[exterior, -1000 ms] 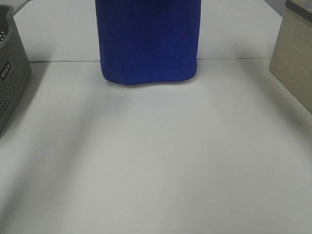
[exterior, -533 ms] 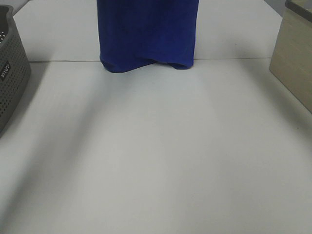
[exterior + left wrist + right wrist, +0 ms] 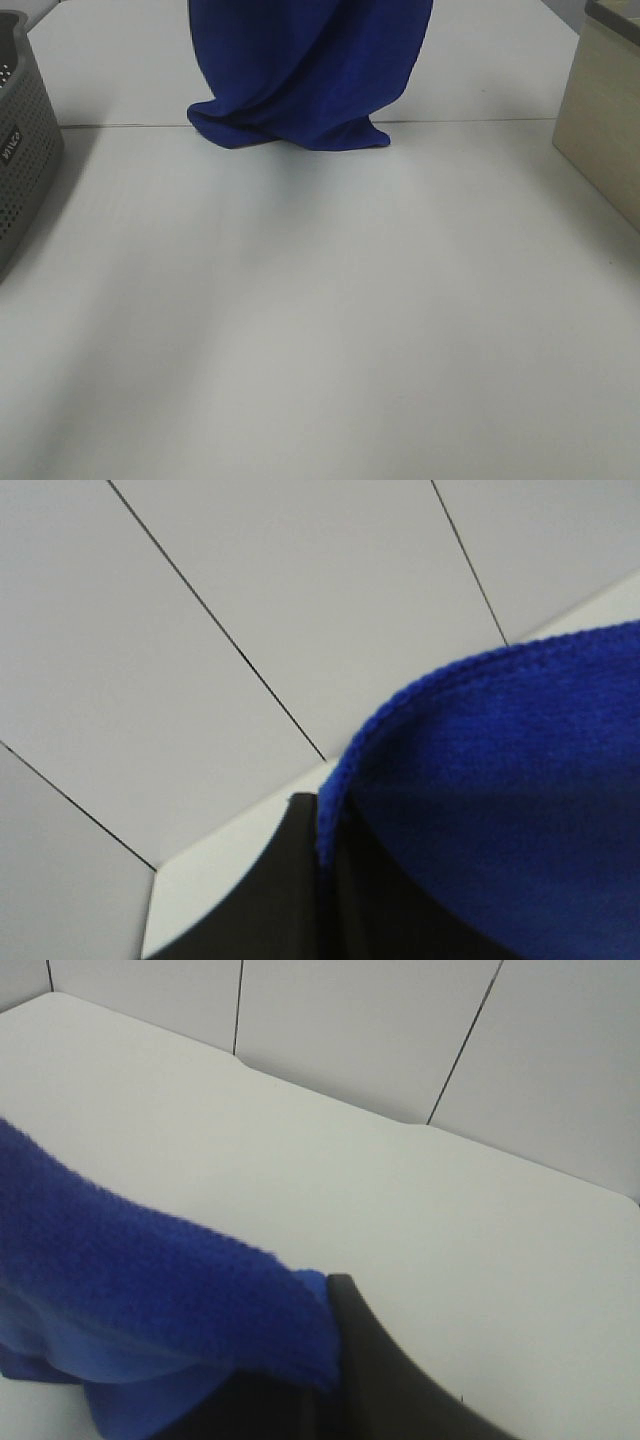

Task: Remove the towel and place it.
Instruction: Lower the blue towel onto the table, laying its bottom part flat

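The deep blue towel (image 3: 305, 70) hangs down from above the top edge of the exterior view, and its lower edge rests bunched in folds on the white table (image 3: 320, 320) at the back centre. Neither gripper shows in that view. Up close in the left wrist view, the towel's stitched edge (image 3: 500, 780) runs into my left gripper (image 3: 325, 855), which is shut on it. In the right wrist view the towel (image 3: 150, 1280) drapes from my right gripper (image 3: 325, 1360), also shut on the cloth.
A grey perforated basket (image 3: 22, 140) stands at the left edge of the table. A beige box (image 3: 605, 120) stands at the right edge. A seam in the tabletop (image 3: 480, 121) runs across just behind the towel's folds. A panelled wall (image 3: 250, 610) rises behind.
The towel hung straight with its hem hanging flat above the table; it has come down, and its lower edge now crumples and spreads on the table.
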Tool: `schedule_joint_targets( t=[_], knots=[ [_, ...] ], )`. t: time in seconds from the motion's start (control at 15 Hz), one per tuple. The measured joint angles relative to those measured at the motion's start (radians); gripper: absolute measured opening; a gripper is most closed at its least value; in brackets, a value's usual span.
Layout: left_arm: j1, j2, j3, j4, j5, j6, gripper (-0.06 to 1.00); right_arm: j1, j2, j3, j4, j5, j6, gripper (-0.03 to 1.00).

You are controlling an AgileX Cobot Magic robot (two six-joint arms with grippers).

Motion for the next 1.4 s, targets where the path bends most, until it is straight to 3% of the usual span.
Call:
schedule_joint_targets(
  t=[0.13, 0.2, 0.33, 0.4, 0.73, 1.0, 1.2, 1.4],
  knots=[
    [-0.006, -0.02, 0.0, -0.103, 0.136, 0.093, 0.0, 0.0, -0.03, 0.0, 0.003, 0.06, 0.0, 0.02],
    [-0.008, -0.07, 0.0, -0.201, 0.303, 0.161, 0.0, 0.0, -0.069, 0.0, 0.013, 0.14, 0.0, 0.02],
    [-0.01, -0.12, 0.0, -0.226, 0.472, 0.237, 0.0, 0.0, -0.099, 0.0, 0.049, 0.231, -0.001, 0.02],
    [-0.01, -0.137, 0.0, -0.232, 0.501, 0.272, 0.0, 0.0, -0.111, 0.0, 0.066, 0.288, -0.001, 0.02],
    [-0.01, -0.189, 0.0, -0.278, 0.514, 0.311, 0.0, 0.0, -0.134, -0.006, 0.194, 0.45, -0.054, 0.02],
    [-0.01, -0.261, 0.016, -0.346, 0.515, 0.311, 0.0, 0.0, -0.161, -0.006, 0.214, 0.549, -0.077, 0.02],
    [-0.01, -0.32, 0.166, -0.38, 0.515, 0.311, 0.0, 0.0, -0.174, -0.006, 0.214, 0.553, -0.077, 0.02],
    [-0.01, -0.454, 0.434, -0.391, 0.516, 0.294, 0.0, 0.0, -0.216, 0.036, 0.225, 0.552, -0.077, 0.02]
  ],
)
